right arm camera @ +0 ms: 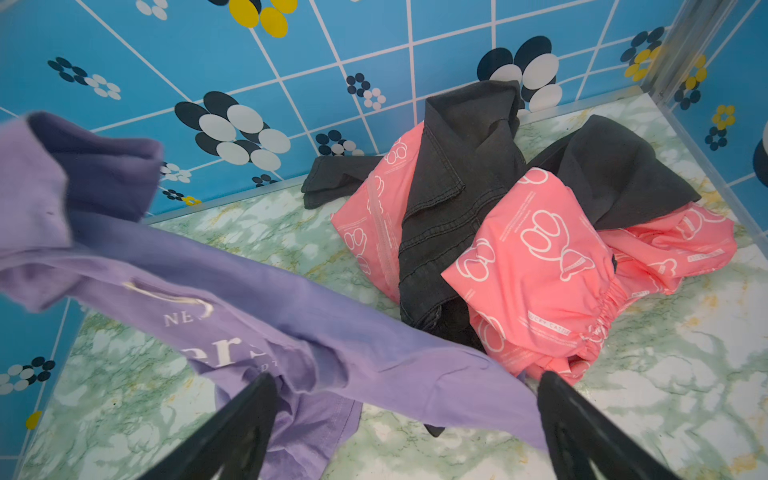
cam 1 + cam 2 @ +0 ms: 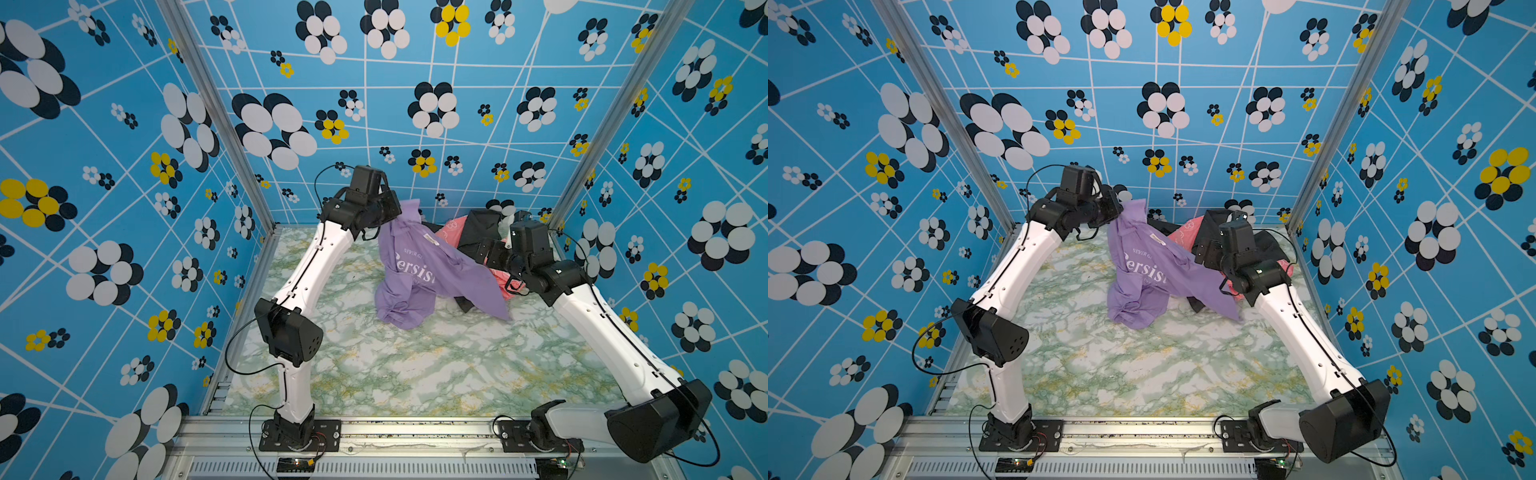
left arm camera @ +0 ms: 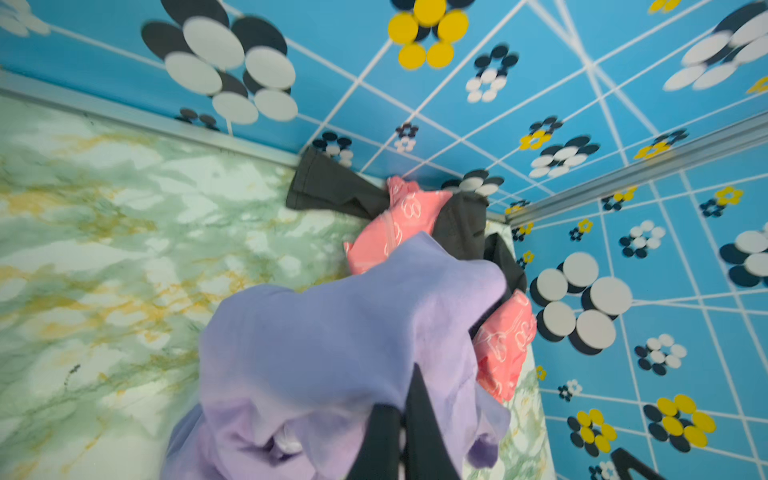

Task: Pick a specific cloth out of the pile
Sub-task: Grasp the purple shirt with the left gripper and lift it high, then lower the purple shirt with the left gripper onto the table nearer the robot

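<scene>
The left end effector (image 3: 402, 415) clamps the plain lavender-purple "Persist" T-shirt (image 2: 419, 266), raised with its lower folds resting on the green-marbled table (image 2: 415, 365). The right end effector (image 1: 405, 376) gapes wide above it, beside the salmon-pink and dark grey garment heap (image 1: 519, 232).

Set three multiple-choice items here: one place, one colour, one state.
1. The garment pile lies: A near front left; B far right corner; C dead centre.
2. The Persist T-shirt is: A lavender; B green; C white.
3. The left gripper is: A open; B shut on nothing; C shut on the Persist T-shirt.
Key: B, in both top views it fills the far right corner of the table; A, lavender fabric bears the white lettering; C, its jaws pinch the shirt's raised end.
</scene>
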